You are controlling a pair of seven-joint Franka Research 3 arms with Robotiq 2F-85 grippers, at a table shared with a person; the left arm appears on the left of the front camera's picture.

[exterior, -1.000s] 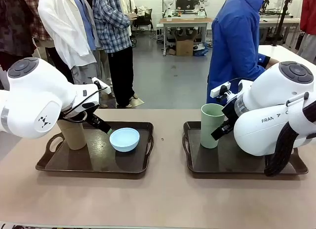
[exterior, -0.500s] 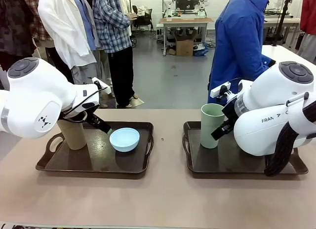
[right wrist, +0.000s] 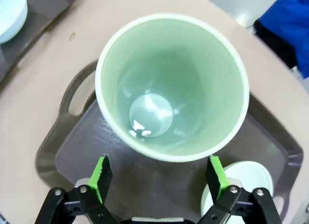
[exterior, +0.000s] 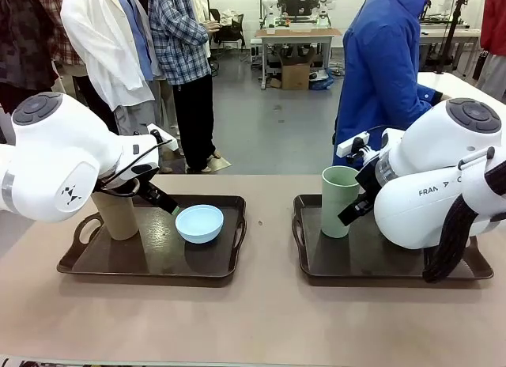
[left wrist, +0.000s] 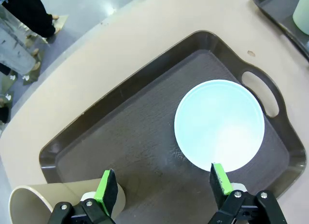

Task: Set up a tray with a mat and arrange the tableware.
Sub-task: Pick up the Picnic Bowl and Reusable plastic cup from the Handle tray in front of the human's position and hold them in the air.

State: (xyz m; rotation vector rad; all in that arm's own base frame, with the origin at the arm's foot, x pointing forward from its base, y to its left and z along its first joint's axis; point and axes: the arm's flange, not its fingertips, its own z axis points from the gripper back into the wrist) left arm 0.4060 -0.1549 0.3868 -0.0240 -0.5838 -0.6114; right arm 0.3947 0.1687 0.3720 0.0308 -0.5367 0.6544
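The left pincer [left wrist: 163, 185] hangs wide open over its tray [left wrist: 120, 93], nothing between the green pads. The blue bowl [left wrist: 219, 123] sits on the tray just ahead of it, its near rim close to one pad. The tan cup [left wrist: 34, 202] stands hard against the outside of the other finger.

The right pincer [right wrist: 159, 178] is also spread wide and empty. The green cup [right wrist: 169, 89] stands upright just ahead of it on the second tray [right wrist: 48, 156], its mouth about as broad as the gap. A green bowl [right wrist: 246, 178] sits beside one finger.

All four pieces look stiff, smooth and light, probably glazed or hard plastic, so slippery and liable to chip if knocked. The bowl is likely too broad to span, so it is best pinched at the rim, one pad inside and one outside. The cup tapers toward its base, so I would clasp the wall just under the rim, where the flare helps it seat.
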